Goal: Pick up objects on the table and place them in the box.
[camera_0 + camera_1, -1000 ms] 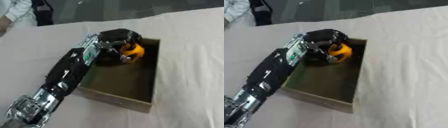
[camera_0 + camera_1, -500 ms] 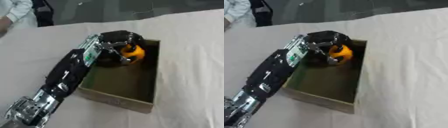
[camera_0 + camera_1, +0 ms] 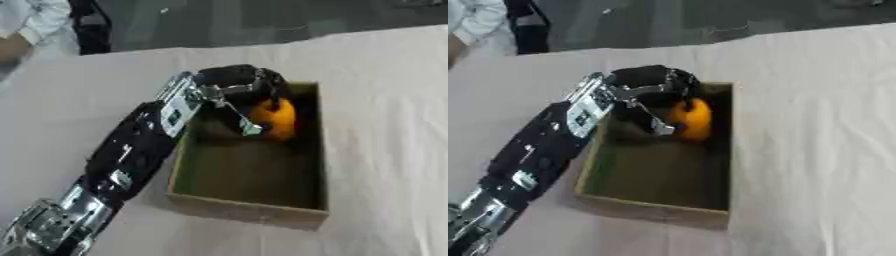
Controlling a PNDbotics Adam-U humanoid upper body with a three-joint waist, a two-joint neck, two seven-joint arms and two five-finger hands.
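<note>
An orange round object (image 3: 274, 119) lies inside the far end of an open brown box (image 3: 251, 214), near its right wall. My left hand (image 3: 236, 82) reaches over the box's far left corner, its black fingers curled over the top of the orange object and the thumb (image 3: 241, 122) against its left side. The left arm (image 3: 131, 150) runs from the lower left up to the box. My right hand shows in no view.
The box sits on a pale cloth-covered table (image 3: 385, 100). The box floor (image 3: 249, 170) nearer to me is dark green and bare. A person's white sleeve (image 3: 31, 20) shows at the far left edge, away from the box.
The hand with the orange object has shifted slightly toward the box's right wall; the view itself has also shifted a little.
</note>
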